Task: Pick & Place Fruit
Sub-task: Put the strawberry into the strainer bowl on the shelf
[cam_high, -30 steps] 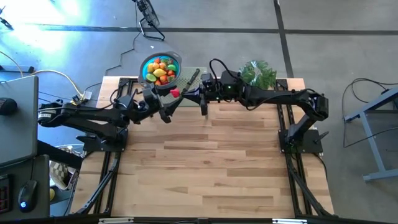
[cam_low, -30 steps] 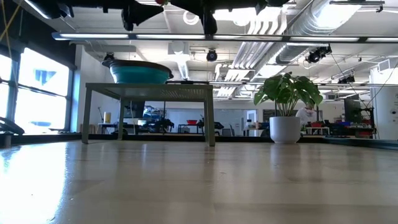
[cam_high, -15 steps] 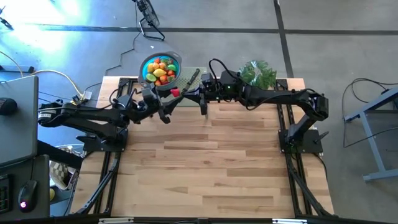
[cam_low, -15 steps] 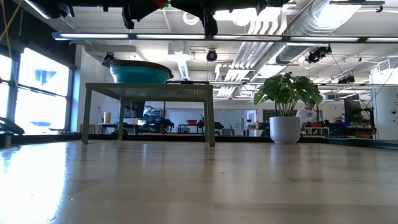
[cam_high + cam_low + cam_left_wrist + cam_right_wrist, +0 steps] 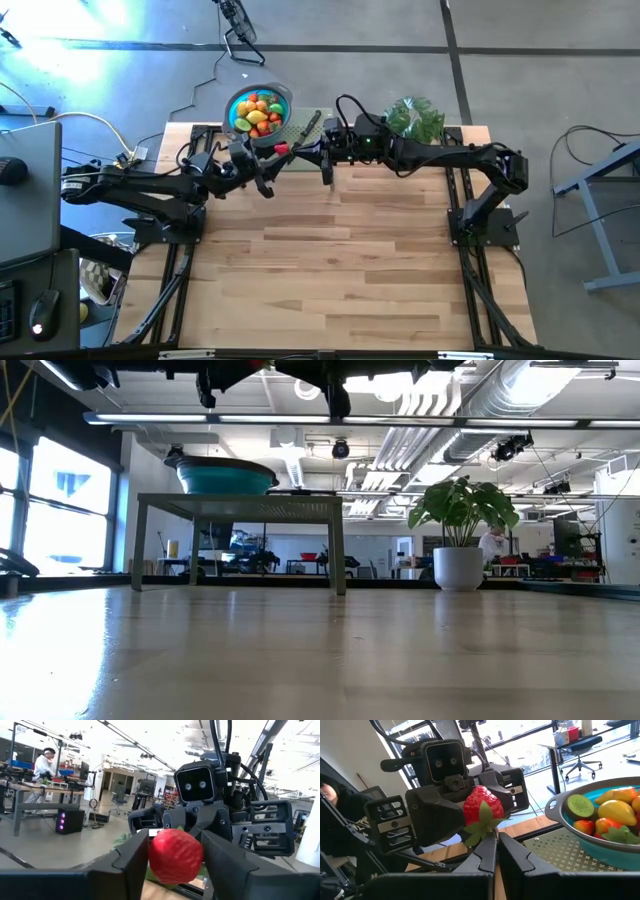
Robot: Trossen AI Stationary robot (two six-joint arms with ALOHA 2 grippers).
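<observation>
- One red strawberry (image 5: pixel 175 855) sits between the left pincer (image 5: pixel 175 857) fingers, which press its sides; it is held in the air over the far end of the desk (image 5: pixel 330 260), just in front of the blue bowl (image 5: pixel 284 103).
- One blue bowl on a green mesh stand (image 5: pixel 240 505); the fruit (image 5: pixel 258 113) is piled inside, red, orange, yellow and green pieces, too many to count.
- One potted plant (image 5: pixel 461 525) at the far right of the desk.
- Two arms, both stretched in toward mid-desk, wrists level, pincers facing each other.
- Right pincer (image 5: pixel 497 851) is closed, fingers together, gripping the strawberry's green leaves from below.
- One person (image 5: pixel 41 765) stands at a bench in the room behind.
</observation>
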